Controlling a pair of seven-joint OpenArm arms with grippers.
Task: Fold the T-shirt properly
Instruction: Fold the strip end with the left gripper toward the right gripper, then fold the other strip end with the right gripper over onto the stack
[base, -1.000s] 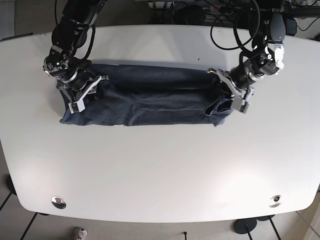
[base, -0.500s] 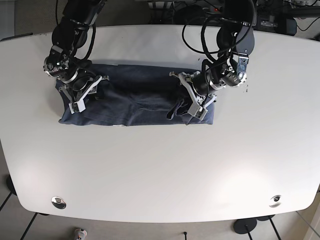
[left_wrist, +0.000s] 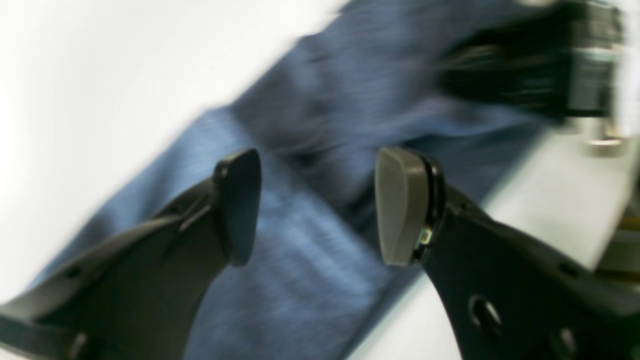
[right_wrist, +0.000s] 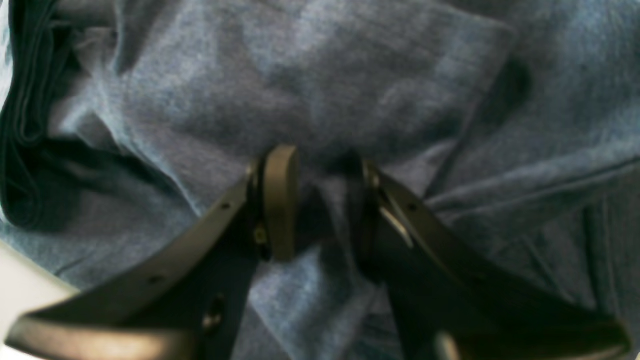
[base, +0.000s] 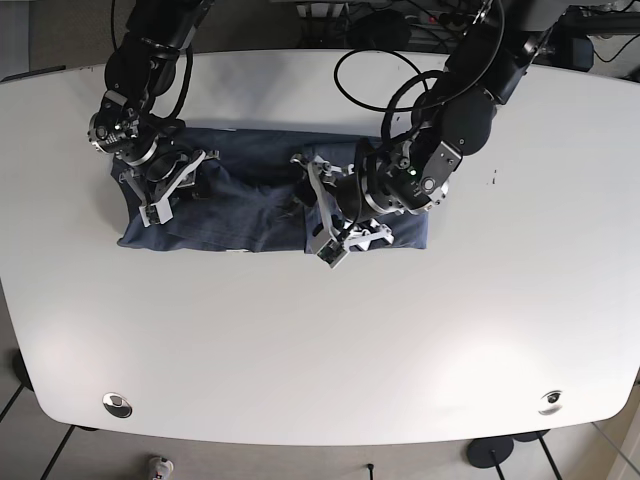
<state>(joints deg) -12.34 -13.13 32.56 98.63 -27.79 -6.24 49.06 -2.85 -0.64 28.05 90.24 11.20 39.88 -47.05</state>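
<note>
Left wrist view: the picture is smeared with blur. The left gripper (left_wrist: 317, 205) has its jaws spread wide with nothing between them, above blue T-shirt (left_wrist: 300, 280) cloth that runs diagonally across the white tabletop (left_wrist: 75, 75). A dark blurred shape at upper right cannot be told for certain.

Right wrist view: the right gripper (right_wrist: 320, 200) has its jaws drawn narrow, and a ridge of the T-shirt (right_wrist: 350, 75) appears pinched between the pads; the fabric around it is rumpled, with a deep dark fold at the left. A sliver of tabletop (right_wrist: 20, 295) shows at lower left.

Base view: the dark navy T-shirt (base: 255, 195) lies as a long band in the far half of the tabletop (base: 320, 350), nearer its left side. The right gripper (base: 165, 185) sits on the band's left end. The left gripper (base: 325, 205) is over the band right of its middle, where cloth looks doubled over toward the centre.

As a judgement, the lengthwise folds are done, since the shirt is already a narrow strip, and one end appears laid inward. Left to do: bring the other end over and flatten the wrinkles into a neat packet.
</note>
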